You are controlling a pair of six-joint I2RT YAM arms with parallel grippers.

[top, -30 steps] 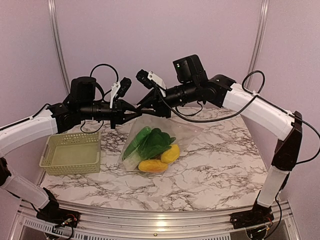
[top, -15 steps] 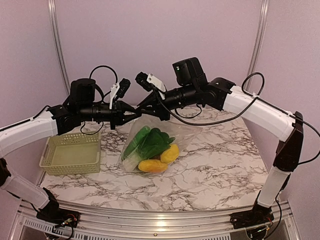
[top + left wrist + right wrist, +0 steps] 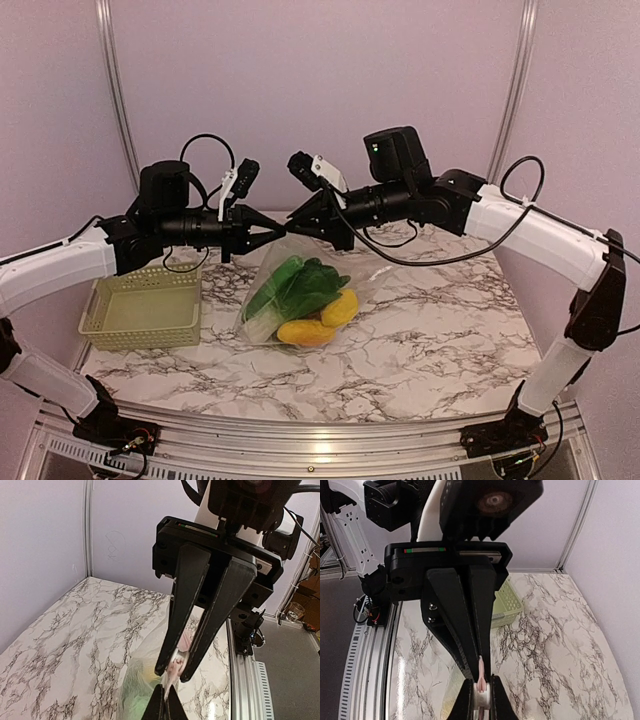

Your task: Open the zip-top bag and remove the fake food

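Pinching the clear, crinkly zip-top bag [image 3: 360,268] by its zip strip [image 3: 481,680], my left gripper [image 3: 277,229] and right gripper [image 3: 293,227] sit clamped on it; the film looks limp, slippery. I'd hold the stiffer strip.

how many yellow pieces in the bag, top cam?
2. One yellow piece lies right of the greens; the other yellow piece at the bag's near end. More may be hidden under the greens.
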